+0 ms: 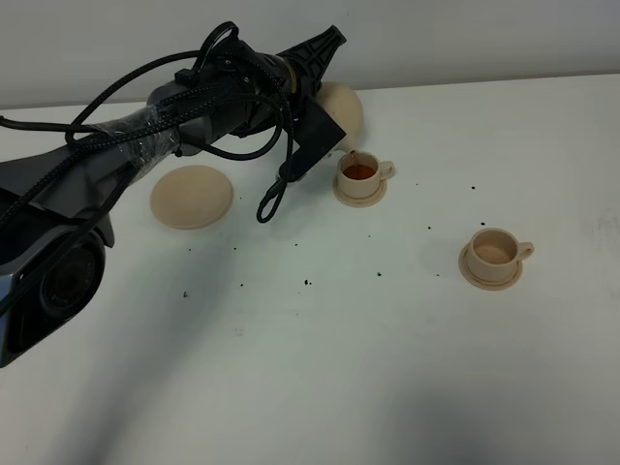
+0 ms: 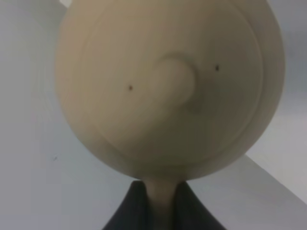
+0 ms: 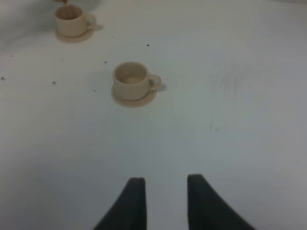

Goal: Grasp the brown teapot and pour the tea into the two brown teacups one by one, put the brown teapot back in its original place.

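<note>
A white table [image 1: 320,387] fills nearly the whole scene, meeting a plain pale wall [image 1: 465,39] along its far edge, and small dark specks [image 1: 307,282] lie scattered across its middle. From the left side the left arm [image 1: 116,155], wrapped in cables, reaches over the table. Below it the big saucer [image 1: 191,197] lies bare. Just to its right the left gripper [image 2: 161,211] is clamped on the loop handle of the teapot [image 1: 344,108], which hangs off the table, tipped toward the left cup [image 1: 359,174]. That cup stands on its small saucer [image 1: 359,197] and holds reddish-brown tea [image 1: 358,171]. Well apart, farther right and nearer the front, the right cup [image 1: 495,252] sits on its own saucer [image 1: 490,279], pale inside. The right gripper [image 3: 163,201] hovers over bare table, its fingers parted with nothing between them.
</note>
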`<action>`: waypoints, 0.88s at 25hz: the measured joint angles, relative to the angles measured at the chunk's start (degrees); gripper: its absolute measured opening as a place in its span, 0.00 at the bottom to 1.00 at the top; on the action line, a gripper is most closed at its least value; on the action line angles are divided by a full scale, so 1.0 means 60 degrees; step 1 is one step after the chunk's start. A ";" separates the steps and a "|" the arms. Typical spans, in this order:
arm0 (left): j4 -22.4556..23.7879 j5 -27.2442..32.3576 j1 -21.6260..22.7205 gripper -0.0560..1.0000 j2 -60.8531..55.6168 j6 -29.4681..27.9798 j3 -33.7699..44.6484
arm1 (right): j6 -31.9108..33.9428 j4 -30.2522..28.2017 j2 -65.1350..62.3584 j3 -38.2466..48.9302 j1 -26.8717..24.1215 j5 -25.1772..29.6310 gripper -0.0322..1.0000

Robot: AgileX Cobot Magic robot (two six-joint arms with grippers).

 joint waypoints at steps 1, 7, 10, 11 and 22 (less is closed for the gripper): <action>0.0000 0.0000 0.0000 0.19 0.0000 0.0061 0.0000 | 0.0000 0.0000 0.0000 0.0000 0.0000 0.0000 0.27; 0.0000 -0.0009 0.0000 0.19 0.0000 0.0314 0.0000 | 0.0000 0.0000 0.0000 0.0000 0.0000 0.0000 0.27; 0.0009 -0.0017 0.0000 0.19 0.0000 0.0321 0.0000 | 0.0000 0.0000 0.0000 0.0000 0.0000 0.0000 0.27; 0.0009 -0.0017 0.0000 0.19 0.0000 0.0321 0.0000 | 0.0000 0.0000 0.0000 0.0000 0.0000 0.0000 0.27; 0.0009 -0.0192 0.0000 0.19 0.0000 0.0321 0.0000 | 0.0000 0.0000 0.0000 0.0000 0.0000 0.0000 0.27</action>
